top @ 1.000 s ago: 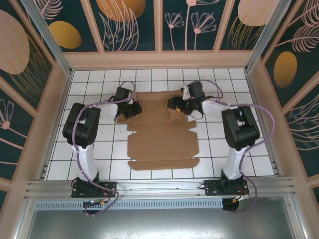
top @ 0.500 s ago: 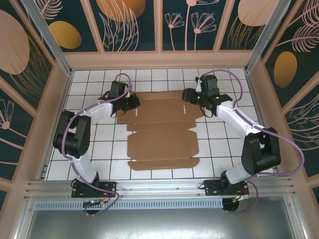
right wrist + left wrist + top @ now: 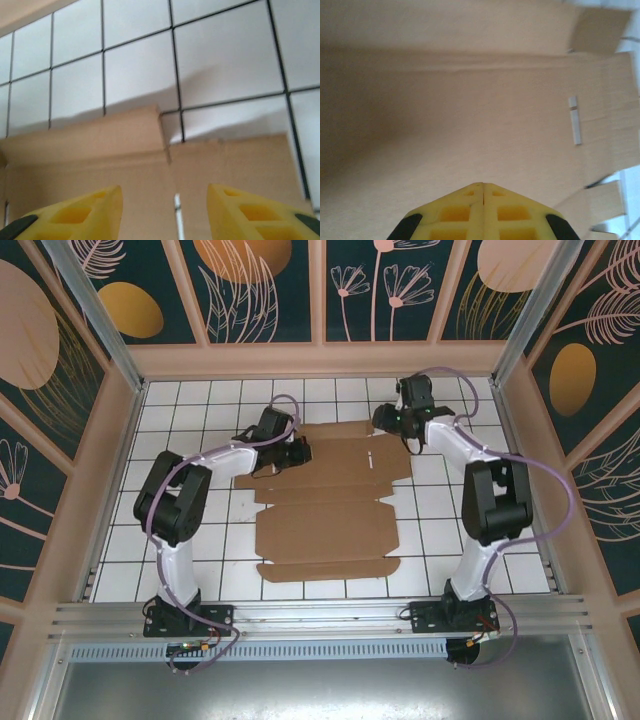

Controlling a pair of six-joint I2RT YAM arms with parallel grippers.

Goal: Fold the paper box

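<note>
Paper box lies flat; left gripper shut above it; right gripper, jaws parted and empty, should next seize the far flap.

Left claw slid right over paper box; right claw moved outward.

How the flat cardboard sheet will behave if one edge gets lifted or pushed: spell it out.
The paper box is a thin flat sheet crossed by creases, so it would probably hinge there rather than rise whole. It looks light and lies loose on the tiled table, so a push likely slides it. Its small corner flap seems easily bent.
</note>
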